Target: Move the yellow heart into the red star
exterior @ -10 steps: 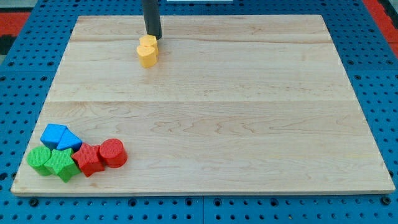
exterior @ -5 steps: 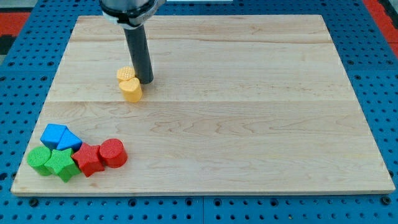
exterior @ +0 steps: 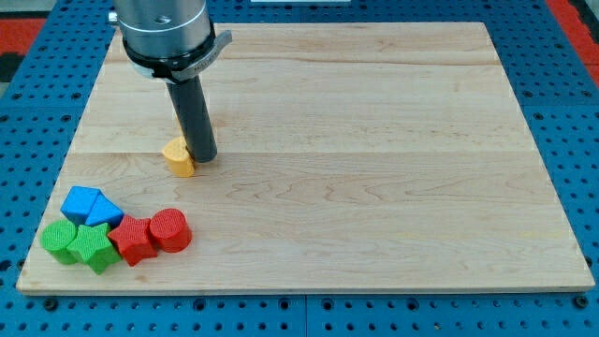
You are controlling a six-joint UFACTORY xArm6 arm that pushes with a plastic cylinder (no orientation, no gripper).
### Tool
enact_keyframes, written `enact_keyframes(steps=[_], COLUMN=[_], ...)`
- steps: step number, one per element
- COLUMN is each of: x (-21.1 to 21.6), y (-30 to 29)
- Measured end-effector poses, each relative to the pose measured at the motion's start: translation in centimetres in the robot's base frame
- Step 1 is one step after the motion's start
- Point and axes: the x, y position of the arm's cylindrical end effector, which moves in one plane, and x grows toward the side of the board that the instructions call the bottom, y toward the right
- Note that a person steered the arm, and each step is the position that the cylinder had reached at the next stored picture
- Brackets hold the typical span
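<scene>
The yellow heart [exterior: 177,156] lies on the wooden board's left half, partly hidden by the rod. A second yellow block shows only as a sliver behind the rod. My tip [exterior: 205,158] rests against the heart's right side. The red star [exterior: 131,240] sits near the view's bottom left, well below the heart, touching a red cylinder [exterior: 170,229] on its right.
A cluster at the view's bottom left holds two blue blocks [exterior: 91,206], a green cylinder [exterior: 59,241] and a green star-like block [exterior: 93,247], all left of the red star. The board's [exterior: 374,187] left edge is close by.
My tip has moved down and to the left, pushing the yellow heart from the board's top toward the bottom left cluster. The red, blue and green blocks have not moved.
</scene>
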Motion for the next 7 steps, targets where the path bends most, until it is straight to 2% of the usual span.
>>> enact_keyframes(steps=[3, 5, 7], x=[-1.0, -1.9, -1.0], y=[-4.6, -10.5, -9.9])
